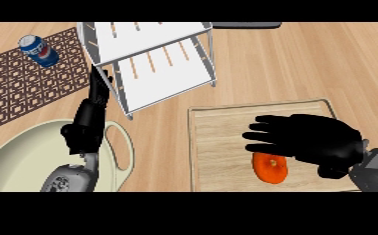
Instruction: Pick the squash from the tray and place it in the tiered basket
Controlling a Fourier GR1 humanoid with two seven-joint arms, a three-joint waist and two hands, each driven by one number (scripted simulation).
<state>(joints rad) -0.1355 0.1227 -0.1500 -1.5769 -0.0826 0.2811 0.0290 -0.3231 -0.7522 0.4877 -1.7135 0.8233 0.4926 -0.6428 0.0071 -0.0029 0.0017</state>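
Observation:
An orange squash (270, 169) lies on the wooden tray (221, 144) at the lower right. My right hand (314, 138) hovers over the tray just above and to the right of the squash, fingers straight and pointing left, partly covering the squash's upper edge. It holds nothing. The white tiered basket (159, 61) stands at the upper middle, its two shelves bare. My left hand (92, 114) rests at the left, fingers up beside the basket's lower left corner, open.
A blue soda can (37, 50) stands on a brown patterned mat (37, 79) at the upper left. A pale green plate-like dish (44, 149) sits at the lower left beneath my left forearm. Bare wooden counter lies between basket and tray.

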